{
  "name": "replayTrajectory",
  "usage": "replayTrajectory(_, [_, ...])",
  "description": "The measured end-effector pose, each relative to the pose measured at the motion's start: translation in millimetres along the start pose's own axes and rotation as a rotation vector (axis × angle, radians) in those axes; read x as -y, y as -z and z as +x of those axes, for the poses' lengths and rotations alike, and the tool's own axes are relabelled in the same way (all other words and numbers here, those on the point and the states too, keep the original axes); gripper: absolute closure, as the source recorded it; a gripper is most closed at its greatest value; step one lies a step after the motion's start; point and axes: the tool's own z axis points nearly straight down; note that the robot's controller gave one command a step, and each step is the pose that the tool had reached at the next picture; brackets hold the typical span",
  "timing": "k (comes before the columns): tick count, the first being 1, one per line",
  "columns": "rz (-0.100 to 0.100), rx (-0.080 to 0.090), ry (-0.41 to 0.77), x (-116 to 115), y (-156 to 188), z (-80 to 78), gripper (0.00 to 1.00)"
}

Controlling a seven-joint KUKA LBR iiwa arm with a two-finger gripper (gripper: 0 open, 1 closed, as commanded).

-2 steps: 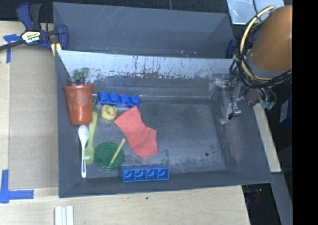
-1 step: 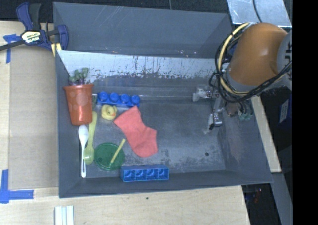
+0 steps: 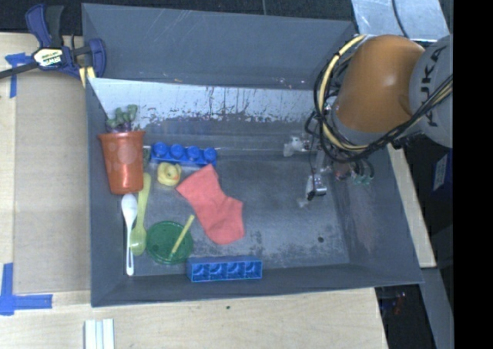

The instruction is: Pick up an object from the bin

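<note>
Now | arm (image 3: 377, 85) reaching from right | tool (image 3: 314, 186) above bin (image 3: 231, 55) floor, right side

Sock (image 3: 212, 205) in bin (image 3: 231, 51). Just behind sock: block row (image 3: 182, 155). Left of sock: cup (image 3: 123, 161), spoon (image 3: 129, 220). Front-left, near sock: lid (image 3: 166, 241). Before sock: flat brick (image 3: 226, 270). Well right of sock: gripper (image 3: 315, 189).

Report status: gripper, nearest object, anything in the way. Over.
Gripper over bare bin floor, right of centre, nothing seen in it. Nearest thing: pink cloth, off to its left, apart from it. Nothing lies between them.
</note>
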Motion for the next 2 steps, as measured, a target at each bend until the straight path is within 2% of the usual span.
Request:
replayTrajectory(1, [0.001, -0.002, 0.194, -26.0, 50.5, -20.6, 0.0])
replayTrajectory(2, [0.002, 0.0, 0.073, -45.0, 2.9, 1.1, 0.0])
